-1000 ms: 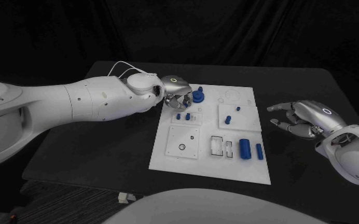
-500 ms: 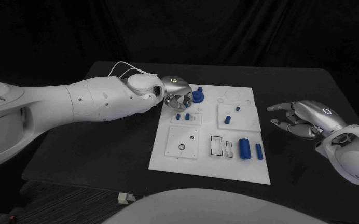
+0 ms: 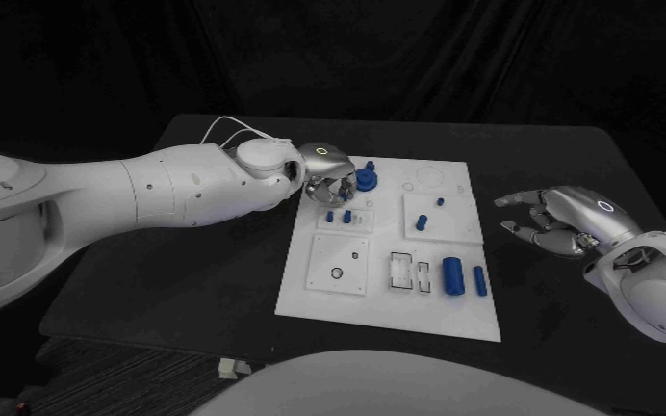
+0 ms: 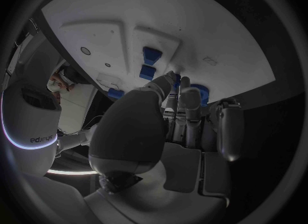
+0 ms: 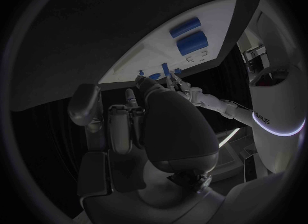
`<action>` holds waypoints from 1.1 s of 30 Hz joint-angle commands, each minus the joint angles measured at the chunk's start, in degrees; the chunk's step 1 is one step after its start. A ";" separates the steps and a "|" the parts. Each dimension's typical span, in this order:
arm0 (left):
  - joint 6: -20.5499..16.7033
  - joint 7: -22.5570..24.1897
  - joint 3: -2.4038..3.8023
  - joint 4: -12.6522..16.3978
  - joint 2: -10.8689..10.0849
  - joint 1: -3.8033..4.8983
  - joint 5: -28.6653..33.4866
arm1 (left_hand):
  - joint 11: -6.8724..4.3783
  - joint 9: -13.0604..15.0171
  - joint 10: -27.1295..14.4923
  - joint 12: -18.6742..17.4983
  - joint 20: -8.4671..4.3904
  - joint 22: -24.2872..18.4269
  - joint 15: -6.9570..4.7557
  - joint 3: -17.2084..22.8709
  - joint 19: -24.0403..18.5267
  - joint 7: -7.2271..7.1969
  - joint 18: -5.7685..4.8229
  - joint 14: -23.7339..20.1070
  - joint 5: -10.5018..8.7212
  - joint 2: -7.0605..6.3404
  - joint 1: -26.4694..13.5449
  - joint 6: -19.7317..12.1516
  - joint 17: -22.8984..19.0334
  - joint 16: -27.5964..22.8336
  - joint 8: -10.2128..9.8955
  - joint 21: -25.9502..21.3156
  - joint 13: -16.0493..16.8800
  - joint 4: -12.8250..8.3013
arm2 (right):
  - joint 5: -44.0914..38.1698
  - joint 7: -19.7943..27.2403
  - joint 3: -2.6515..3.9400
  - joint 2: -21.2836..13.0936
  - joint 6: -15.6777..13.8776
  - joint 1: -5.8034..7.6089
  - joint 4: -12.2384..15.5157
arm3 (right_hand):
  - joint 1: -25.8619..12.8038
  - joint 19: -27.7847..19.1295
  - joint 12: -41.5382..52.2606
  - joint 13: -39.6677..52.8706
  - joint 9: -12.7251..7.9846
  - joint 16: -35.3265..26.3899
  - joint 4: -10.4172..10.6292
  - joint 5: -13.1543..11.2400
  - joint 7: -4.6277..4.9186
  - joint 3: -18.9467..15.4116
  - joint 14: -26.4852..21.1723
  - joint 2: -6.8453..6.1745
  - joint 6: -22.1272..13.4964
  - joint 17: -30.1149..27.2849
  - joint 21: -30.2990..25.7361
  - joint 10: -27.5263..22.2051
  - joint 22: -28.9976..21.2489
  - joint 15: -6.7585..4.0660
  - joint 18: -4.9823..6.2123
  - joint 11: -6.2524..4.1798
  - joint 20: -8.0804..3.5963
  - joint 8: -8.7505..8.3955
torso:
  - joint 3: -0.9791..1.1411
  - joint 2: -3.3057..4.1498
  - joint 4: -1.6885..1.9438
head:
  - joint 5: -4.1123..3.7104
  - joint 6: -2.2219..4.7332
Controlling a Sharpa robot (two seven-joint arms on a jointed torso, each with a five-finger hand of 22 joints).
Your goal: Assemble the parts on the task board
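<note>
The white task board (image 3: 393, 296) lies mid-table. My left hand (image 3: 329, 181) hangs fingers-down over its far left corner, right beside a low, round blue part (image 3: 367, 178) lying there. In the left wrist view the fingertips (image 4: 172, 77) reach the board (image 4: 212, 29) close to that blue part (image 4: 200, 92); whether they hold anything is hidden. Two small blue pegs (image 3: 339, 216) stand just in front of the hand. My right hand (image 3: 566, 221) hovers off the board's right edge, fingers loosely spread, holding nothing.
A thick blue cylinder (image 3: 454, 276) and a thinner one (image 3: 480, 281) lie near the board's front right, also seen as cylinders (image 5: 187, 35) from the right wrist. Small pegs (image 3: 421, 224) stand mid-board. Black table (image 3: 181, 272) surrounds the board.
</note>
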 commanded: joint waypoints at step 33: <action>-7.05 0.57 -0.10 -1.92 -1.29 -0.48 -0.07 | 1.44 -5.35 -4.32 -5.23 1.04 10.69 1.19 -3.45 -1.48 -6.56 0.72 -4.62 -6.62 -2.77 -3.70 -19.04 -7.32 -3.99 -2.79 -4.48 -0.80 4.07 | -0.29 -1.05 0.03 -0.28 -0.15 -0.23 0.04 | 0.37 -0.37 -0.21 9.66 -0.09 -0.19 0.07 0.25 0.15 0.45 4.77 -0.11 0.43 10.37 -0.27 1.74 7.75 0.21 0.57 0.36 -0.02 -0.31 | -0.01 0.03 0.07 | 0.29 0.01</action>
